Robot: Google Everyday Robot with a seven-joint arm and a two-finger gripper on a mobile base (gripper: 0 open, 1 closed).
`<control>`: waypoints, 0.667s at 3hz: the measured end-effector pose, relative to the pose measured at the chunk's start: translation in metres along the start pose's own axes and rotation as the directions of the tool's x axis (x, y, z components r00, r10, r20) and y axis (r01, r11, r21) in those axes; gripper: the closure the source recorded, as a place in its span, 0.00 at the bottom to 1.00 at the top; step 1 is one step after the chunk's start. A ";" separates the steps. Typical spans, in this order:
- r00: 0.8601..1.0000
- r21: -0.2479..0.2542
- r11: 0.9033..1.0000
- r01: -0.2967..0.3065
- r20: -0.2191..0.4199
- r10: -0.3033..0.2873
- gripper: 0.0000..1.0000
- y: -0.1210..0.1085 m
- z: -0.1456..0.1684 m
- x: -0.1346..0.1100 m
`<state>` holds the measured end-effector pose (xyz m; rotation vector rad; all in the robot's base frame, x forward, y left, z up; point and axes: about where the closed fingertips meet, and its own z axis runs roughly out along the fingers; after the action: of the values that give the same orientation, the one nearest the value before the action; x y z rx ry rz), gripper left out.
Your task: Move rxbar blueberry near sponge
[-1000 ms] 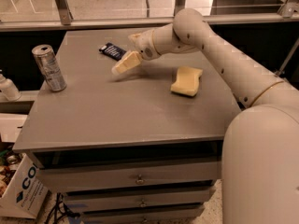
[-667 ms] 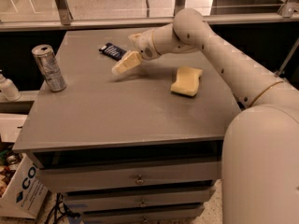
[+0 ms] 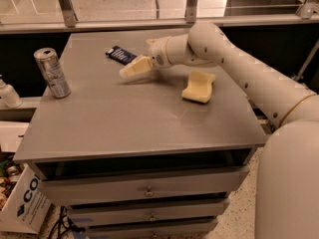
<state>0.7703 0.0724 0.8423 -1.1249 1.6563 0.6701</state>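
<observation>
The rxbar blueberry [image 3: 121, 55], a small flat bar in a dark navy wrapper, lies on the far part of the grey tabletop [image 3: 124, 118]. The sponge [image 3: 199, 87], a pale yellow foam block, lies to the right of the middle. My gripper [image 3: 131, 68], with cream-coloured fingers, hangs low over the table just in front and to the right of the bar, left of the sponge. My white arm reaches in from the right, passing behind the sponge.
A silver can [image 3: 52, 72] stands near the table's left edge. A white bottle [image 3: 8, 93] stands on a lower shelf at far left. Drawers [image 3: 144, 190] are below the tabletop. A cardboard box [image 3: 22, 203] sits on the floor at lower left. A railing runs behind the table.
</observation>
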 end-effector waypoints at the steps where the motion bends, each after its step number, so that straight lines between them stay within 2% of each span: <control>1: 0.999 0.072 0.996 -0.042 0.006 0.042 0.00 -0.007 0.003 0.003; 2: 0.998 0.115 0.991 -0.064 0.003 0.064 0.00 -0.011 0.011 0.001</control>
<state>0.7848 0.0768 0.8386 -0.9937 1.7154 0.6071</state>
